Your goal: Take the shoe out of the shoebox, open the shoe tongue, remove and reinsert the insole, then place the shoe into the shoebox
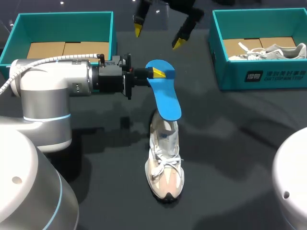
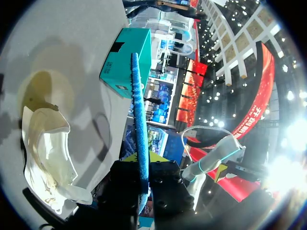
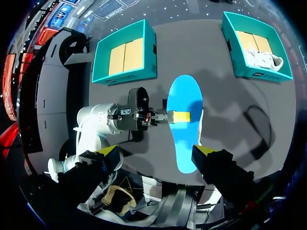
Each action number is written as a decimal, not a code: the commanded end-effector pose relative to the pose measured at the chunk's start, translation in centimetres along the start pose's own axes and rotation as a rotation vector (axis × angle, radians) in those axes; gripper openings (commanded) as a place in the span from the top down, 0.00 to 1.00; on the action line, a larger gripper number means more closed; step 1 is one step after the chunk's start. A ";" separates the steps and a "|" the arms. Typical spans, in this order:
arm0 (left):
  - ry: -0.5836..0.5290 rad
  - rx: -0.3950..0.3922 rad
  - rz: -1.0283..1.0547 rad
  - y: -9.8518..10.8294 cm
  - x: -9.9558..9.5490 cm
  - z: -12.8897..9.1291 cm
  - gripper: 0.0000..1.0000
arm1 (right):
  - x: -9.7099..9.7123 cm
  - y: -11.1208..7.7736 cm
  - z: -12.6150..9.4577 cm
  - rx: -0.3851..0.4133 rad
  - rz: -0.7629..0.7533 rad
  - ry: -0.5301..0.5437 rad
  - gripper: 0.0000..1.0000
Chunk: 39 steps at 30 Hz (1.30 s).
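My left gripper (image 1: 160,73) comes in from the left and is shut on the heel end of a blue insole (image 1: 168,100). It holds the insole in the air above the white and beige shoe (image 1: 165,165), which stands on the dark table. In the left wrist view the insole (image 2: 139,115) runs edge-on out from between my fingers (image 2: 143,165), with the shoe (image 2: 45,153) below and to one side. My right gripper (image 1: 157,37) hangs open higher up at the back, empty. Seen from the right wrist, its yellow tips (image 3: 157,151) straddle the insole (image 3: 184,120) far below.
A teal shoebox (image 1: 64,15) with only cardboard inside stands at the back left. A second teal shoebox (image 1: 259,74) at the back right holds another white shoe (image 1: 273,51). Both boxes (image 3: 124,75) (image 3: 259,73) also show in the right wrist view.
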<state>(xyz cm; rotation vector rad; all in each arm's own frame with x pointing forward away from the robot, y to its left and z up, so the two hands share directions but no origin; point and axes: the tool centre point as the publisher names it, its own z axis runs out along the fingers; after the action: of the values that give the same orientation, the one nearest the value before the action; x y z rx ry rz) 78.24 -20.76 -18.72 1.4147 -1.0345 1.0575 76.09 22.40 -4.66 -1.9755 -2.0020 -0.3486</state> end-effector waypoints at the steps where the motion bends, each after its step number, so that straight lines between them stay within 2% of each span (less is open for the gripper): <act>1: -0.001 -0.001 0.000 0.0 0.0 0.0 1.00 | 1.0 0.3 0.3 0.007 -0.010 -0.201 0.00; 12: -0.001 -0.001 0.000 0.0 0.0 0.0 1.00 | 2.0 0.2 1.1 0.036 0.029 -0.314 0.00; 23: -0.001 -0.001 0.000 0.0 0.0 0.0 1.00 | 2.2 -0.1 1.0 0.032 0.050 -0.344 0.00; 29: -0.001 -0.001 0.000 0.0 0.0 0.0 1.00 | 2.1 -0.3 0.8 0.032 0.057 -0.306 0.00; 39: -0.001 -0.001 0.000 0.0 0.0 0.0 1.00 | 0.8 0.1 -0.1 0.032 0.036 -0.146 0.00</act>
<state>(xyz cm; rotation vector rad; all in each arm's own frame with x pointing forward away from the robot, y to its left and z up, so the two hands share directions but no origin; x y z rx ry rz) 78.24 -20.77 -18.72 1.4147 -1.0345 1.0575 76.31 24.50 -3.72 -2.1191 -2.0953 -0.0620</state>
